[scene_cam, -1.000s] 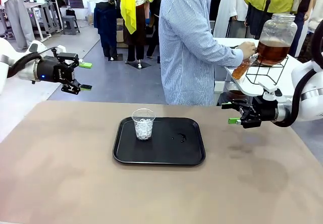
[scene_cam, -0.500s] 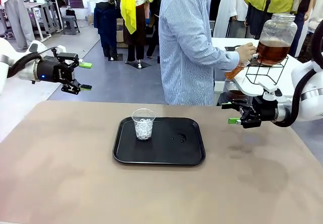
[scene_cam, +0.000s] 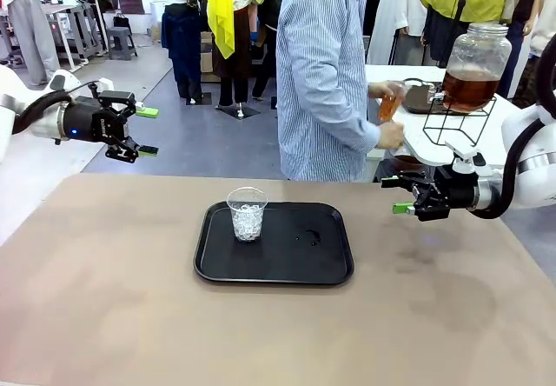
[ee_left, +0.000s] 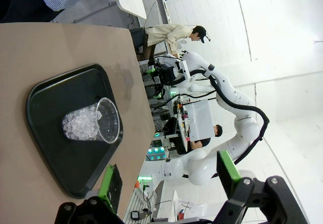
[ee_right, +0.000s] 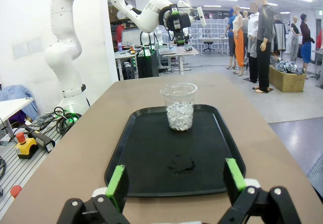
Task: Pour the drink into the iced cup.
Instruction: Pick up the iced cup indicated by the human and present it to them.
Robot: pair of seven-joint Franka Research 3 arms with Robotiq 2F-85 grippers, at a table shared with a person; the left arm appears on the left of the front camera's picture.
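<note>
The iced cup point(scene_cam: 247, 213), clear plastic and half full of ice, stands on the left part of a black tray point(scene_cam: 287, 269) in the middle of the table. At the far side a person in a striped shirt holds a clear cup of amber drink point(scene_cam: 389, 105) upright in both hands. More of the drink fills the lower part of a big lidded glass jar point(scene_cam: 473, 66) behind. My left gripper point(scene_cam: 148, 131) hovers open off the far left corner. My right gripper point(scene_cam: 395, 195) hangs open at the right, well above the tray's height. The right wrist view faces the iced cup point(ee_left: 91, 125) point(ee_right: 178, 107) between open green pads.
The jar sits on a black wire stand point(scene_cam: 456, 121) on a white side table point(scene_cam: 486, 138) at the far right. A small wet mark point(scene_cam: 308, 236) lies on the tray right of the cup. Bare brown tabletop point(scene_cam: 113, 299) surrounds the tray. Other people stand in the background.
The person has drawn the cup of drink away from the jar's tap and brought it upright. Both arms have stayed still.
</note>
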